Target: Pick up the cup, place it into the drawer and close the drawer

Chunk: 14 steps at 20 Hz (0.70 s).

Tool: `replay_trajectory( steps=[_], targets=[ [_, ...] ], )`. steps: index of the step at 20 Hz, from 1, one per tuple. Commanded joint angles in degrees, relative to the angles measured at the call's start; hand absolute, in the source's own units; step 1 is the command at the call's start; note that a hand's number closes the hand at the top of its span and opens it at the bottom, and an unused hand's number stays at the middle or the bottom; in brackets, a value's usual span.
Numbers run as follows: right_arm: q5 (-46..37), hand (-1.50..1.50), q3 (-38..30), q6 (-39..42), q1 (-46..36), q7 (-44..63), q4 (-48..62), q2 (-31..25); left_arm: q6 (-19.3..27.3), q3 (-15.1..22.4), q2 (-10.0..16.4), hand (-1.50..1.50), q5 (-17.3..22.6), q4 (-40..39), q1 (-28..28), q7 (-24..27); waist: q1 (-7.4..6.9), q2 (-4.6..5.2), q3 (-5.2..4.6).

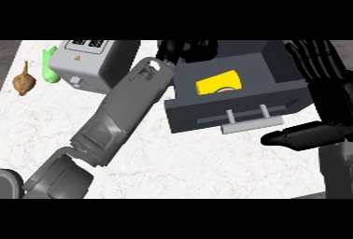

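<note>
While the head view shows the yellow cup [219, 84] inside the open drawer [207, 116] by the counter's [179, 158] far right edge, closing remains. Right hand [329, 105] is spread wide beside the drawer. Left hand [185, 46] is at the drawer's far-left corner, grip unreadable, apparently letting go. Next: push the front inward.

cup [219, 84] yellow | drawer [200, 116] dark grey | counter [186, 161] white marbled

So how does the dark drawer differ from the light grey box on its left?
The drawer is dark grey; the box is light grey. The drawer stands open with a yellow cup inside; the box shows labels on top. Only the drawer shows a bar handle. Both sit on the white counter.
</note>
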State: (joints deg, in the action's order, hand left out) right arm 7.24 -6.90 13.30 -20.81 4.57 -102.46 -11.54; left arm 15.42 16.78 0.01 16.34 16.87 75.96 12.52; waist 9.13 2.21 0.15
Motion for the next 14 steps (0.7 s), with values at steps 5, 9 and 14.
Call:
replay_trajectory(
  steps=[5, 9, 14],
  targets=[
    [2.2, -1.5, 2.4, 3.0, -2.4, -0.3, 1.1, 0.6, 0.5, 2.2, 0.0, -1.5, 6.3, 2.2, -2.6, 2.3, 3.16, 0.91, -0.04],
    [7.6, 1.5, 6.2, 8.4, -3.3, 0.7, 1.0, 2.0, -0.5, 0.4, 0.0, -1.5, 11.0, 4.3, -3.5, 6.1, 2.94, 0.94, -0.11],
    [12.5, 1.5, 11.3, 17.3, -2.4, 3.2, 1.7, 0.0, -2.0, -0.6, 0.0, -1.5, 16.0, 7.7, -4.5, 12.9, 1.58, 0.39, -0.16]
  ],
)
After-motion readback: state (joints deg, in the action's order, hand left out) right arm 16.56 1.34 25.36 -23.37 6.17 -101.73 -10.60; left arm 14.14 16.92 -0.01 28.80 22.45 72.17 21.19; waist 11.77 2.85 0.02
